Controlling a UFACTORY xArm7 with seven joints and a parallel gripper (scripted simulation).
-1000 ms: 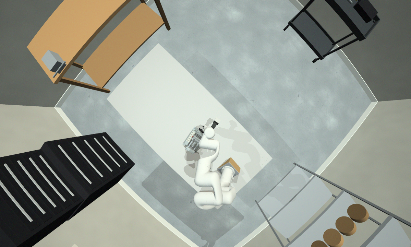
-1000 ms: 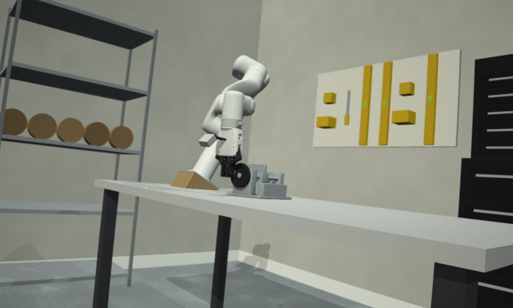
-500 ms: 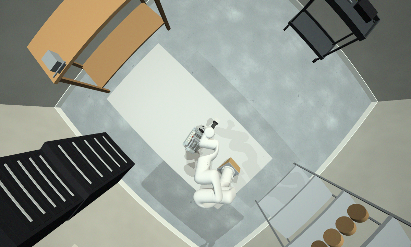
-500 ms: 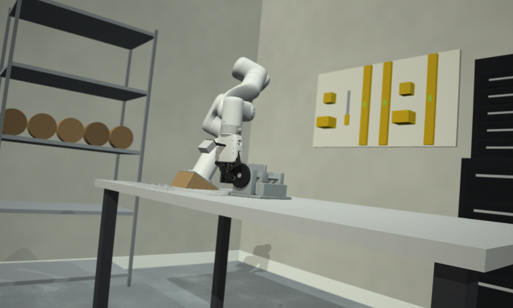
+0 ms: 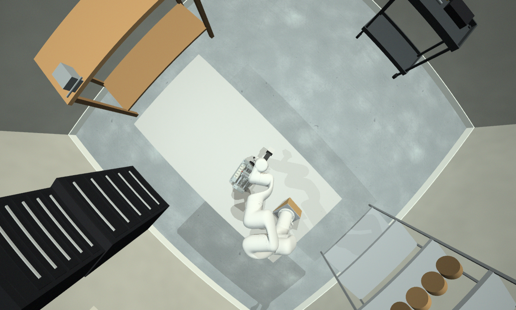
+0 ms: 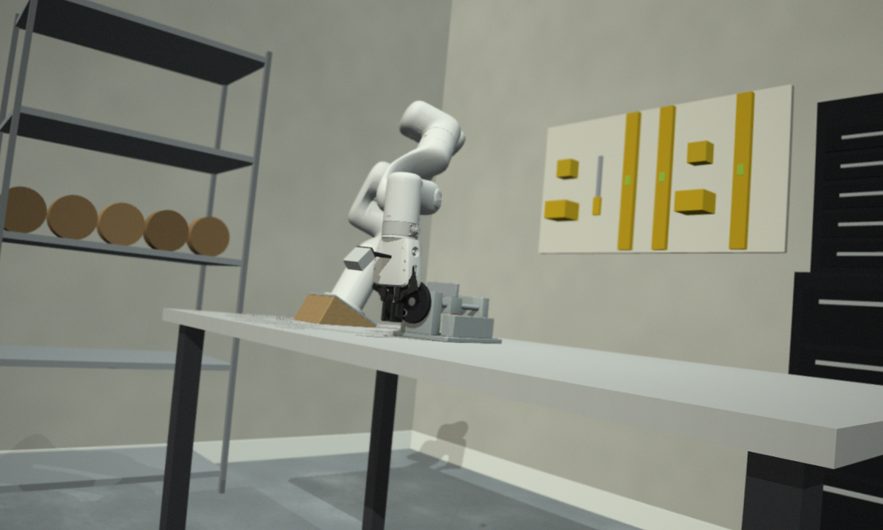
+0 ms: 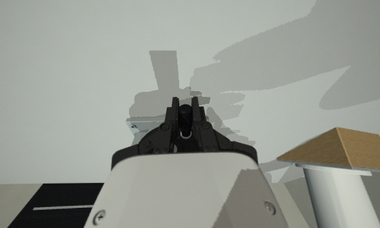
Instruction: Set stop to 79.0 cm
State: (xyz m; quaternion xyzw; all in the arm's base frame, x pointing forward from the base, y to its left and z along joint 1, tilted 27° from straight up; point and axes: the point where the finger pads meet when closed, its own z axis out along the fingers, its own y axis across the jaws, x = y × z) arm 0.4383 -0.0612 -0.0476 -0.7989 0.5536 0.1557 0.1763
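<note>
A grey geared fixture (image 5: 241,178) (image 6: 467,326) stands on the table, with a black handwheel (image 6: 420,302) on its side. My gripper (image 6: 392,315) (image 7: 185,105) points down beside the wheel and is shut on the wheel's black crank handle (image 7: 185,116), which stands between the two fingers. In the overhead view the arm's wrist covers the fingers and most of the wheel. I cannot tell the stop apart from the fixture's other parts, and no scale reading is legible.
The arm's wooden wedge base (image 5: 295,207) (image 6: 331,311) (image 7: 323,149) stands on the white table (image 5: 198,115) (image 6: 629,375) near the fixture. A shelf rack with round wooden discs, a wooden bench, black drawer cabinets and a dark cart stand around the table.
</note>
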